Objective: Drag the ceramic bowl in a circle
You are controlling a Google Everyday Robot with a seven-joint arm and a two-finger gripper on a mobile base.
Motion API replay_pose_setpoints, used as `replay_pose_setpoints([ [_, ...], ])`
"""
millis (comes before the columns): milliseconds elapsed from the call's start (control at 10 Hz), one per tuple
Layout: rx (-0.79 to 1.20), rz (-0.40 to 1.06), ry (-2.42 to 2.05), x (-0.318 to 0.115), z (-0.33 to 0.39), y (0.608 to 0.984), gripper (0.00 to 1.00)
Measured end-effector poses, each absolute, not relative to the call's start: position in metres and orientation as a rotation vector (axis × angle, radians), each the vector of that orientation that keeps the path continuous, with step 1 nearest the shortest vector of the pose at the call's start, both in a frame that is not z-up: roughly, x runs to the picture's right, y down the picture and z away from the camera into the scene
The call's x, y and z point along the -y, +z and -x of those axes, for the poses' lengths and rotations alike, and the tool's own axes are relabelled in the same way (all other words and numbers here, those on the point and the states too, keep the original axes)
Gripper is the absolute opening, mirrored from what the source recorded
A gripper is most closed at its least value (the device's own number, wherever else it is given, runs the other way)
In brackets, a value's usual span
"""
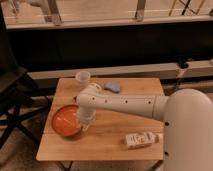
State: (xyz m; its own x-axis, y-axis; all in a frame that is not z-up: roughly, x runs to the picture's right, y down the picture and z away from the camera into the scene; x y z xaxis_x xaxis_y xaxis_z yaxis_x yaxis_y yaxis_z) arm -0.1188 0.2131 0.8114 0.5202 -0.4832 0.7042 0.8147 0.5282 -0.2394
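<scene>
My gripper [85, 121] is down at the ceramic bowl [64, 121], at the part of its rim nearest my body, and it overlaps the bowl's edge. I cannot tell whether it is clenched on that rim or only resting loose against it, because my own wrist covers the spot. My arm [125, 104] reaches over to the bowl from my white body [192, 130]. It runs almost level above the wooden counter [105, 136] and bends downward just over the bowl.

The bowl sits upright on the counter, glossy orange inside with a darker rim, and is the widest thing here. It lies close to the counter's edge on the side away from my body.

Beyond the bowl, toward the dark wall, a small translucent whitish cup [83, 77] stands upright, clear of the bowl. A blue object [112, 87] also lies beyond the bowl, near the cup on the side toward my body and just behind my arm. A white packet [142, 139] lies flat well apart from the bowl, past my gripper and toward my body, near the counter's front edge.

Off the counter, on the side of the bowl away from my arm, stands a black chair [12, 100]. Farther back than the cup, a pale ledge [125, 70] runs along the wall.
</scene>
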Motion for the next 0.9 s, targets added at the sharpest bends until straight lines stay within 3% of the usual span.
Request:
replay_pose_setpoints([
  [900,0.609,0.604,-0.853,-0.2054,0.1251,0.8117,0.00],
])
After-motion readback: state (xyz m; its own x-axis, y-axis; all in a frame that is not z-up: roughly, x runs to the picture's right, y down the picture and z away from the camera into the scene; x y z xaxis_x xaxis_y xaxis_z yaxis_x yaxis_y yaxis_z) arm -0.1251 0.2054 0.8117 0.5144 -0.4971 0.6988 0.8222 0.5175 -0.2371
